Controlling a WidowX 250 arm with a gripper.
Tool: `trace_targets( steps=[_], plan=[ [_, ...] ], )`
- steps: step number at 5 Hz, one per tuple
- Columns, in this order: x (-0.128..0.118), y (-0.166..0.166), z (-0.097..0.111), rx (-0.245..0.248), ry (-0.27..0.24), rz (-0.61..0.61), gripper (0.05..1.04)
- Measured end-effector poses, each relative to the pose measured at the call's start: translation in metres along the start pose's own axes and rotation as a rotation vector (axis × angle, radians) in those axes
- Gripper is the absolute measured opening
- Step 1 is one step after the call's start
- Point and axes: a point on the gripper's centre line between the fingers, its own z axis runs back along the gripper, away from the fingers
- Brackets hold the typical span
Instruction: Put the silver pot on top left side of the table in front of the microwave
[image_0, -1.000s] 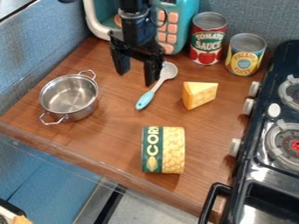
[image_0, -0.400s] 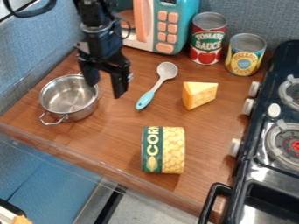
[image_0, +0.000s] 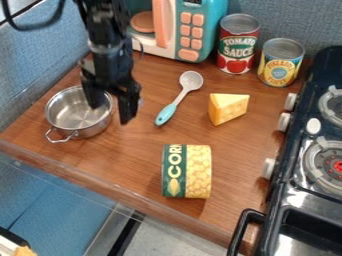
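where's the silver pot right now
In the camera view, the silver pot is at the left of the table, near the blue wall, with the gripper at its right rim and the spoon further right.

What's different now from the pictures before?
The claw moved left and lower in the picture, from by the spoon to the silver pot's right edge, fingers open. It hasn't grabbed anything. The pot, spoon, cheese and corn can stayed put.

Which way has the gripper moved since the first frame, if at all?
Yes: left in the view, from beside the spoon to the right rim of the silver pot; the gripper.
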Motion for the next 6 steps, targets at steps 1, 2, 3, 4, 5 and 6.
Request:
trace_targets(
  steps=[1, 2, 3, 4, 5, 6],
  plan=[
    [0.0056, 0.0018, -0.0178, -0.010, 0.039, 0.014, 1.001],
    [0.0079, 0.0007, -0.0256, -0.027, 0.059, 0.019, 0.942],
    [0.0078, 0.0001, -0.0256, -0.030, 0.059, 0.030, 0.654],
    [0.0076, 0.0005, -0.0257, -0.030, 0.060, 0.036, 0.359],
    [0.0065, 0.0002, -0.0247, -0.031, 0.072, 0.039, 0.148],
    [0.0112, 0.0013, -0.0191, -0.026, 0.075, 0.029, 0.088]
  ],
)
